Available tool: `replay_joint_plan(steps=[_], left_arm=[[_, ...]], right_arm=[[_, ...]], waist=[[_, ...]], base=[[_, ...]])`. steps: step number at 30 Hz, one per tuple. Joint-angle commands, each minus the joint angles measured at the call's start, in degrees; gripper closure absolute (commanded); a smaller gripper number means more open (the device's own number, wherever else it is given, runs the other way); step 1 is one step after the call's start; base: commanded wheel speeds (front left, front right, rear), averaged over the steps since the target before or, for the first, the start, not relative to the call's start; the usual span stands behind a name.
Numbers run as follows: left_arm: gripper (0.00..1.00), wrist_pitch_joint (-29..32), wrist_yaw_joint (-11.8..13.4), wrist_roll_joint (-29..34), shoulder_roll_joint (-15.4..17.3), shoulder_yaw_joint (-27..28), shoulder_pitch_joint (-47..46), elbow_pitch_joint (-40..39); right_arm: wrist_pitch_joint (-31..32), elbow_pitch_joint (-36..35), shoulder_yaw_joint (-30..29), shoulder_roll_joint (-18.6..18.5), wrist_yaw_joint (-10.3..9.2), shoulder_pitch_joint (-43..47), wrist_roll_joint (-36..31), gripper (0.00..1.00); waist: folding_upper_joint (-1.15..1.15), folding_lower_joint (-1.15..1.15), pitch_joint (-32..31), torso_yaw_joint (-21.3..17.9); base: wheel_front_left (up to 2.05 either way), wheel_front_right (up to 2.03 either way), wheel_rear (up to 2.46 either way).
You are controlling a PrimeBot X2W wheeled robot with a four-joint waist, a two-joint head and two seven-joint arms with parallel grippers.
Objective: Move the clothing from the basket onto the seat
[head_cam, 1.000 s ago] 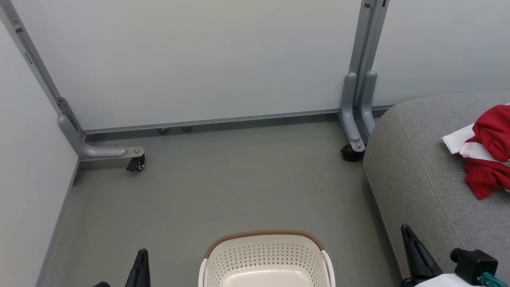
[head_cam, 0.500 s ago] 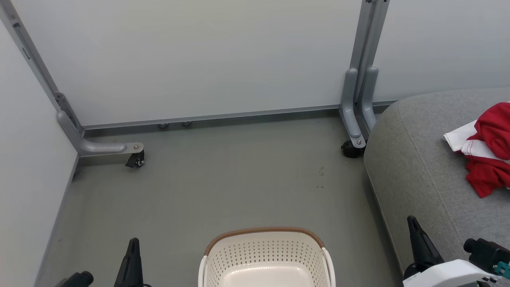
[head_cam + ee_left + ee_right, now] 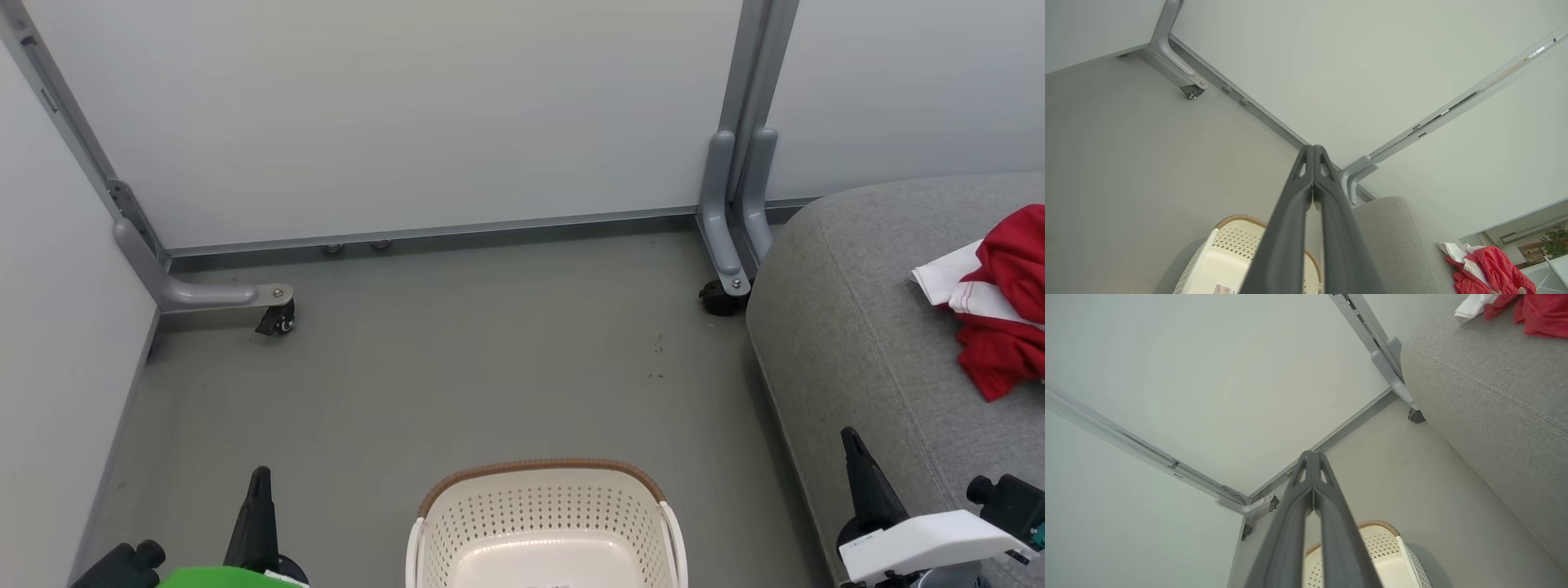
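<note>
Grey floor (image 3: 490, 367) | clothing (image 3: 1008, 327) on seat (image 3: 857, 327) | left hand (image 3: 260, 475), right hand (image 3: 850, 434) pressed together, higher in view than before

I note pale partition panels (image 3: 424, 122) ahead and to my left, joined by grey metal posts (image 3: 749, 98). Their bracket feet carry black casters (image 3: 277, 320). The grey floor (image 3: 457, 392) is evenly lit, with a few dark specks (image 3: 656, 359).

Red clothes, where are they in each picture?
Head view: red clothes at the right edge, on the grey seat.
Left wrist view: red clothes in the bottom right corner, on the seat.
Right wrist view: red clothes in the top right corner, on the seat.
Shared landmark: the basket, bottom middle in every view.
</note>
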Motion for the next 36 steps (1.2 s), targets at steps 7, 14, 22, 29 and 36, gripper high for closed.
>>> replay_joint_plan(steps=[7,14,22,29,36], left_arm=[[1.0,1.39,-0.49,-6.13,0.59,1.1,-3.12,0.03],[1.0,2.54,-0.68,-10.75,0.6,1.76,-4.31,0.47],[1.0,3.79,-0.92,-15.53,0.61,2.54,-5.56,0.97],[1.0,4.81,-1.14,-19.37,0.6,3.14,-6.59,1.38],[1.0,5.81,-1.26,-23.08,0.57,3.76,-7.57,1.77]], right_arm=[[1.44,0.19,-0.85,-0.26,-0.03,-2.57,6.26,1.0],[2.65,0.76,-1.37,-0.15,-0.04,-3.54,10.98,1.0],[3.91,1.38,-1.95,-0.02,-0.04,-4.55,15.92,1.0],[4.98,1.85,-2.43,0.08,-0.05,-5.33,19.88,1.0],[6.0,2.34,-2.9,0.22,-0.05,-6.15,23.7,1.0]], waist=[[0.0,0.0,0.45,0.03],[0.0,0.0,0.88,0.05],[0.0,0.0,1.35,0.08],[0.0,0.0,1.76,0.11],[0.0,0.0,2.19,0.13]], base=[[0.0,0.0,0.0],[0.0,0.0,0.0],[0.0,0.0,0.0],[0.0,0.0,0.0],[0.0,0.0,0.0]])
